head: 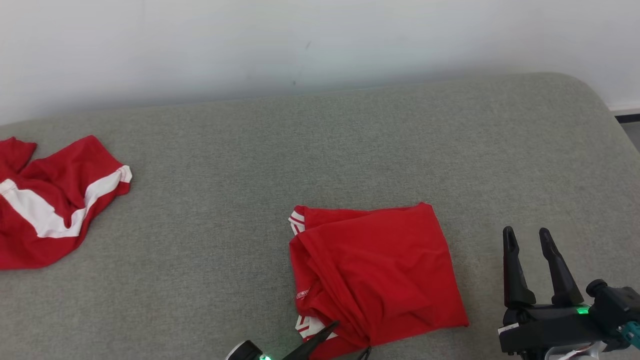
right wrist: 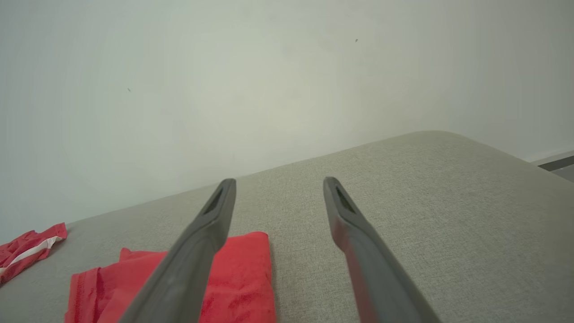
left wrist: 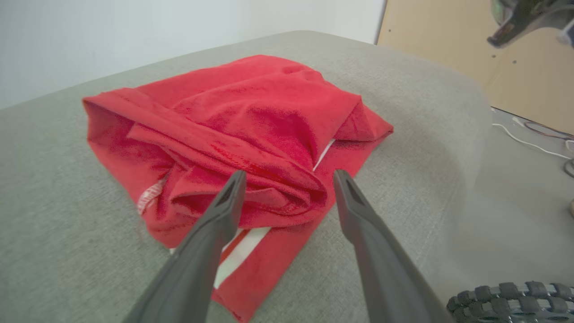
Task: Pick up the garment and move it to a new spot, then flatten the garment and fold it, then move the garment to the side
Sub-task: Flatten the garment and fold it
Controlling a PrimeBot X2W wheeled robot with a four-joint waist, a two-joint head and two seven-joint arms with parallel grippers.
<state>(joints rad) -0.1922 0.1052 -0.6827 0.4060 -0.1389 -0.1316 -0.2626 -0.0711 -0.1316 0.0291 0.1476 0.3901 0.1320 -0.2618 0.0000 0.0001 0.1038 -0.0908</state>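
Left pincer [left wrist: 288,175]: was held apart at the near bunched edge of the folded red garment [head: 375,270], found mid-way on the grey padded surface [head: 300,140]. Right pincer [head: 526,231]: apart, empty. Garment was judged light, limp; bunched edge was advised for grasping.

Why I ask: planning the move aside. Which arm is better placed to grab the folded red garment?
Left, probably. The left tool is open at the near edge of the folded garment, aimed at its fold. The right tool, also open, stands apart over bare cushion.
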